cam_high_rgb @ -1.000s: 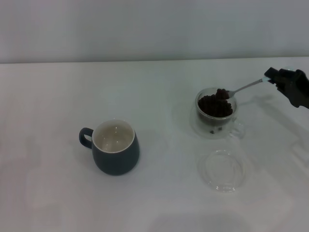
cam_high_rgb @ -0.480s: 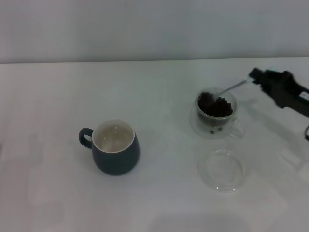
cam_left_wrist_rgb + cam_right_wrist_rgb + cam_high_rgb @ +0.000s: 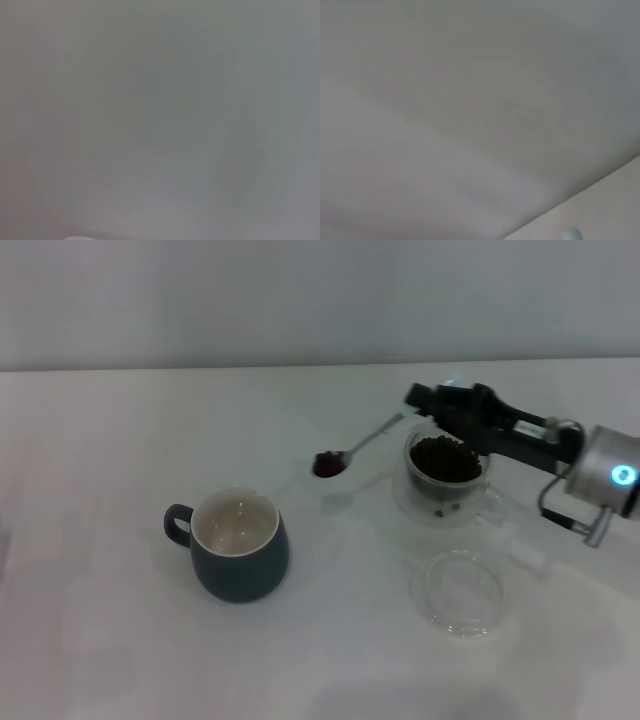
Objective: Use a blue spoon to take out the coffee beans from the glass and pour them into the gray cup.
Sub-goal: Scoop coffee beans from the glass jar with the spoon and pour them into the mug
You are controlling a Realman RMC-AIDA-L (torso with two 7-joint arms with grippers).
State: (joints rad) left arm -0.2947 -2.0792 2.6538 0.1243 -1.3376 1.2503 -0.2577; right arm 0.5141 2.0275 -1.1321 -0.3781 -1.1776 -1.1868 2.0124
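Observation:
In the head view my right gripper (image 3: pixel 422 400) is shut on the handle of the blue spoon (image 3: pixel 358 446) and reaches in from the right, above the glass (image 3: pixel 447 480). The spoon's bowl holds a small heap of coffee beans (image 3: pixel 326 464) and hangs in the air between the glass and the gray cup (image 3: pixel 238 544). More beans (image 3: pixel 446 458) fill the glass. The gray cup stands left of centre, its cream inside bare, its handle to the left. The left gripper is out of view. The wrist views show only blank grey surface.
A flat clear round dish (image 3: pixel 462 590) lies on the white table (image 3: pixel 120 440) in front of the glass. A plain wall runs along the table's far edge.
My right arm has swung left over the glass. The spoon has lifted out of the glass with beans and moved left, toward the gray cup.

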